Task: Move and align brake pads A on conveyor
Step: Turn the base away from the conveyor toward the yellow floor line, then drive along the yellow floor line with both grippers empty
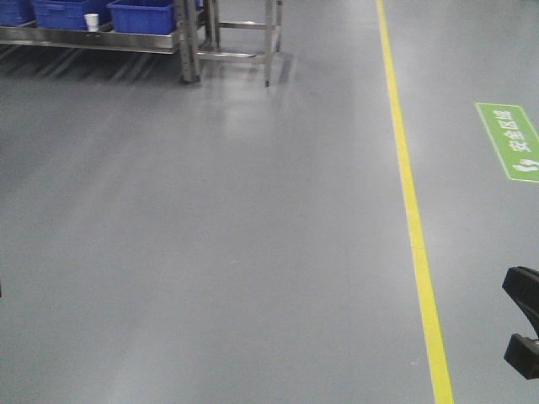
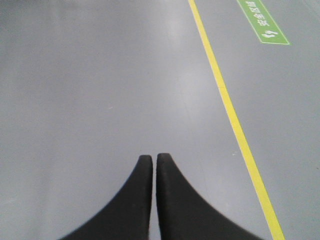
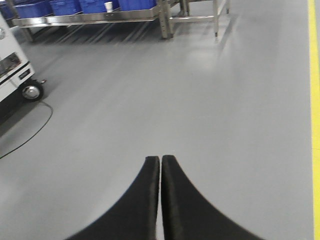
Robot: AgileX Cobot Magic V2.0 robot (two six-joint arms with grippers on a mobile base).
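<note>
Over the smooth grey floor (image 1: 210,252), left black tool (image 2: 154,160) and right black tool (image 3: 160,161) sit closed, empty; approach the unseen conveyor squarely.

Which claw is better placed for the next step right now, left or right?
Neither yet. The left claw and right claw are both shut over grey floor; no brake pads or conveyor show in any view, so the base likely must drive first.

Blue bins (image 1: 139,14) are cut by the top edge, a green sign (image 1: 509,141) by the right.
</note>
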